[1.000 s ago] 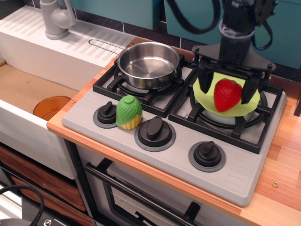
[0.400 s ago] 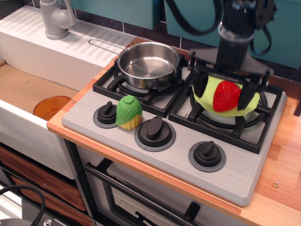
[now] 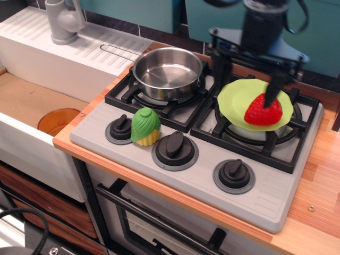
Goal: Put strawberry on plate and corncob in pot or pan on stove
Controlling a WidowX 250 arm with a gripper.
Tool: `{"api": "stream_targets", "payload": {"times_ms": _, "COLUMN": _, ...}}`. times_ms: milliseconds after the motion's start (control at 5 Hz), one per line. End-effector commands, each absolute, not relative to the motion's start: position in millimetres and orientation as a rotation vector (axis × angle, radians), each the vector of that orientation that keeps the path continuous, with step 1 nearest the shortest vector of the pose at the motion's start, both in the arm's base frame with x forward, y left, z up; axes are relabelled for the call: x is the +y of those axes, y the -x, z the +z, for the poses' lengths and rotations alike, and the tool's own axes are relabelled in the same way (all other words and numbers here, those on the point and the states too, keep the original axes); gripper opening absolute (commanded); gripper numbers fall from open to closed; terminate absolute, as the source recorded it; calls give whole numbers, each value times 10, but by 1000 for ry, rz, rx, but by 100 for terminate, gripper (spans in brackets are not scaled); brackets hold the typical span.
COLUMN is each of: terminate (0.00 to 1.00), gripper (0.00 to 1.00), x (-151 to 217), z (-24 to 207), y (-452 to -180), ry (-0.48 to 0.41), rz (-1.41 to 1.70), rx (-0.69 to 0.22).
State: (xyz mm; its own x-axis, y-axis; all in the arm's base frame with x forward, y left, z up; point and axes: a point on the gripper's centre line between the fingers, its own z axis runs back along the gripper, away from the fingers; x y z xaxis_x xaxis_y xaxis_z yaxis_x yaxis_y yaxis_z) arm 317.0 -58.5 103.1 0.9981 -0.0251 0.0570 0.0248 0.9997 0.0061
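The red strawberry (image 3: pixel 263 110) lies on the light yellow-green plate (image 3: pixel 239 98), which rests on the right burner grate of the grey stove (image 3: pixel 196 170). My gripper (image 3: pixel 247 74) is open and hangs above the plate, its fingers (image 3: pixel 274 85) spread wide and clear of the strawberry. The corncob (image 3: pixel 145 126), green husk up, stands on the stove's front panel between the left and middle knobs. The steel pan (image 3: pixel 167 71) sits empty on the left burner.
Three black knobs (image 3: pixel 234 175) line the stove front. A grey tap (image 3: pixel 64 21) and a white draining board stand at the back left. A sink with an orange bowl (image 3: pixel 57 120) lies to the left. The wooden counter (image 3: pixel 319 186) continues to the right.
The gripper has let go of the strawberry and risen. The strawberry has dropped and tipped onto the plate, slightly to the right. The corncob and the pan have not moved.
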Motion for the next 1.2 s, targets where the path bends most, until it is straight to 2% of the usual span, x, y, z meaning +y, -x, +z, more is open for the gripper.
{"api": "stream_targets", "payload": {"times_ms": 0, "terminate": 0, "gripper": 100, "x": -561, "z": 1313, "y": -3248, "ry": 9, "rz": -15, "rx": -143}}
{"api": "stream_targets", "payload": {"times_ms": 200, "terminate": 0, "gripper": 100, "x": -561, "z": 1313, "y": -3248, "ry": 9, "rz": -15, "rx": -143}}
{"api": "stream_targets", "payload": {"times_ms": 400, "terminate": 0, "gripper": 100, "x": -278, "z": 1515, "y": -3105, "ry": -43, "rz": -4, "rx": -161}}
{"api": "stream_targets", "payload": {"times_ms": 600, "terminate": 0, "gripper": 100, "x": -188, "z": 1581, "y": -2994, "ry": -93, "rz": 36, "rx": -185}}
{"api": "stream_targets", "payload": {"times_ms": 1000, "terminate": 0, "gripper": 100, "x": 72, "z": 1411, "y": -2877, "ry": -167, "rz": 28, "rx": -272}}
